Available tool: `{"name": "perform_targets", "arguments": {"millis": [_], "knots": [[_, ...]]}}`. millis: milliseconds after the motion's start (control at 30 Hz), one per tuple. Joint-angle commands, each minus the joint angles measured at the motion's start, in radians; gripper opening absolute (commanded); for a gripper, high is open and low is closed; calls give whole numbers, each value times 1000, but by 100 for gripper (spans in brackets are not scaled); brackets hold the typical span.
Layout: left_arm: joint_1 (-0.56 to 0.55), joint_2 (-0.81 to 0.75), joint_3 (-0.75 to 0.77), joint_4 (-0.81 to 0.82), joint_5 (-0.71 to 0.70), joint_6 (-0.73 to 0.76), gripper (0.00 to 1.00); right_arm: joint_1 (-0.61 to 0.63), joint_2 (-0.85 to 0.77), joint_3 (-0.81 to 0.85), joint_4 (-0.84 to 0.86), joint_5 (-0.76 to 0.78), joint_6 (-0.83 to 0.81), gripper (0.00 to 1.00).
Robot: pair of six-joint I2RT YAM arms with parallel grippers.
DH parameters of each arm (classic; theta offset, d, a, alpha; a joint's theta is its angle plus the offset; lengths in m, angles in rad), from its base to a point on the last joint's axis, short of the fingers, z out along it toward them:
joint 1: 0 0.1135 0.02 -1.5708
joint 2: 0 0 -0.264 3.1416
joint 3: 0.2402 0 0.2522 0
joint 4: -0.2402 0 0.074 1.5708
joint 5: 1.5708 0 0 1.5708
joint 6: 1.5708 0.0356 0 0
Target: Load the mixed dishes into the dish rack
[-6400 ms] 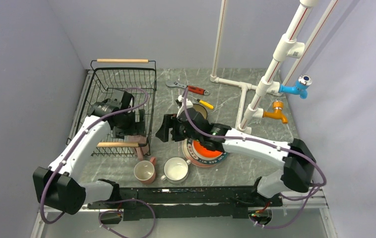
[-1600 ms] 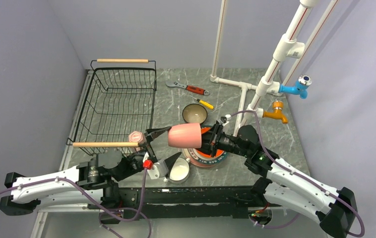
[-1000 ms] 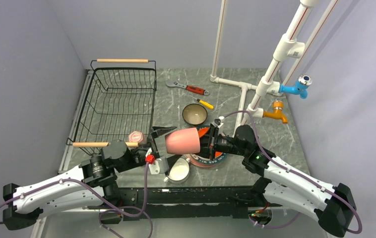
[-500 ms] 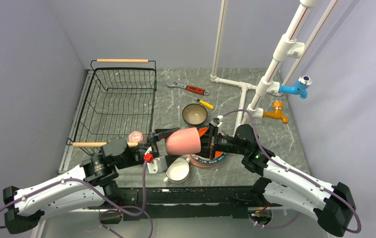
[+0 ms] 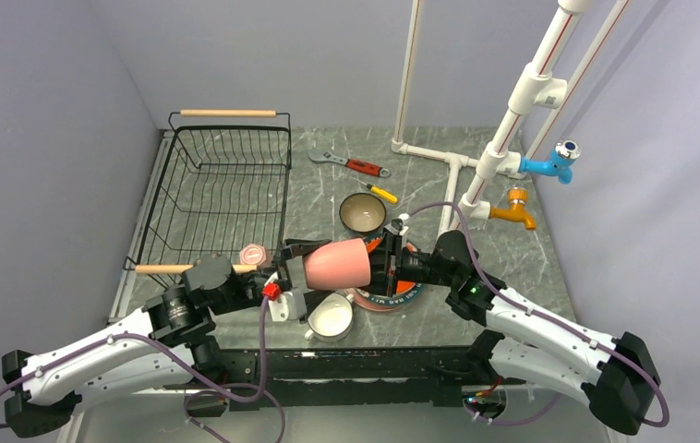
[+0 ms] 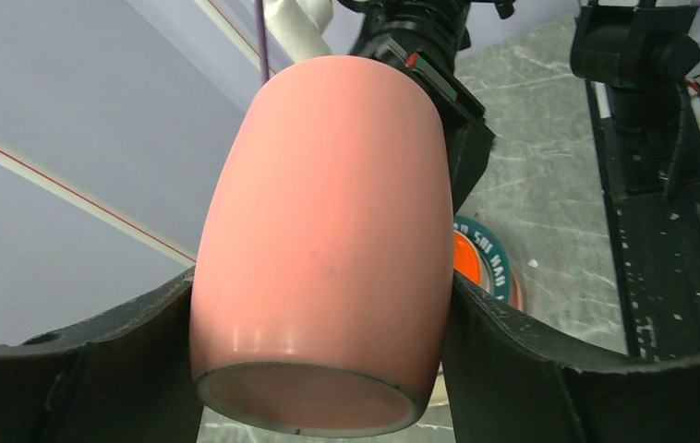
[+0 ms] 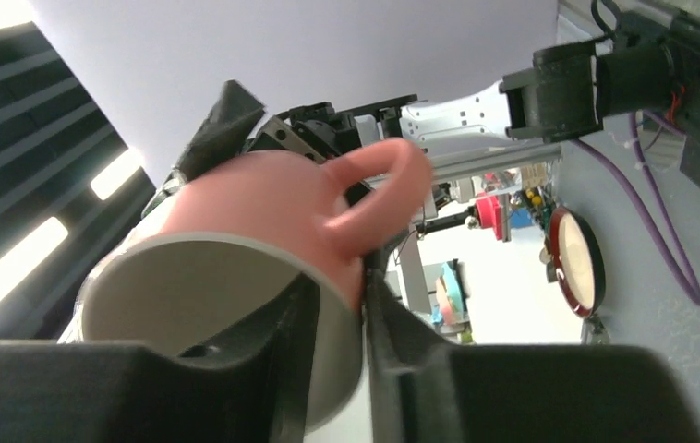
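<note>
Left wrist view: left hand (image 6: pixel 319 318) clamped across pink mug (image 6: pixel 328 212), base end. Rim pinched by right hand (image 7: pixel 332 309). Mug aloft over bench (image 5: pixel 314 198). Advise: right lets go only once left grip proves firm. Beyond, dish rack (image 5: pixel 226 189), top view upper left.

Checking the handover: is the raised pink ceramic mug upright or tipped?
Tipped: the pink ceramic mug lies horizontal, base between the left fingers, rim in the right fingers.
</note>
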State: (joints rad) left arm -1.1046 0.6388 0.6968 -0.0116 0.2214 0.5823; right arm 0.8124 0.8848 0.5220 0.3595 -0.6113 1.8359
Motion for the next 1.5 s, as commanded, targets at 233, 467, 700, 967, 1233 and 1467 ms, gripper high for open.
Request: {"name": "perform_targets", "arguments": {"millis": [233,467,700,967,1233,1467], "knots": [[0,-27,128,-84,-87,-194,0,-23,-1,-47,217,27,22,67],[13,4,239,-189,-214,-320,0,-43,-1,-58,213,16,-11,90],[68,112,459,-407,-364,-443,0,-100,-81,-31,-53,29,-118,93],[321,267,742,-718,-444,-506,0,-197,-173,-57,-218,6,-190,90],[709,503,908,-1011,-403,-624,0,-223,-213,-65,-288,5,-218,89],[846,602,795,-1091,-440,-789,0,-225,-226,-52,-309,22,-235,89]]}}
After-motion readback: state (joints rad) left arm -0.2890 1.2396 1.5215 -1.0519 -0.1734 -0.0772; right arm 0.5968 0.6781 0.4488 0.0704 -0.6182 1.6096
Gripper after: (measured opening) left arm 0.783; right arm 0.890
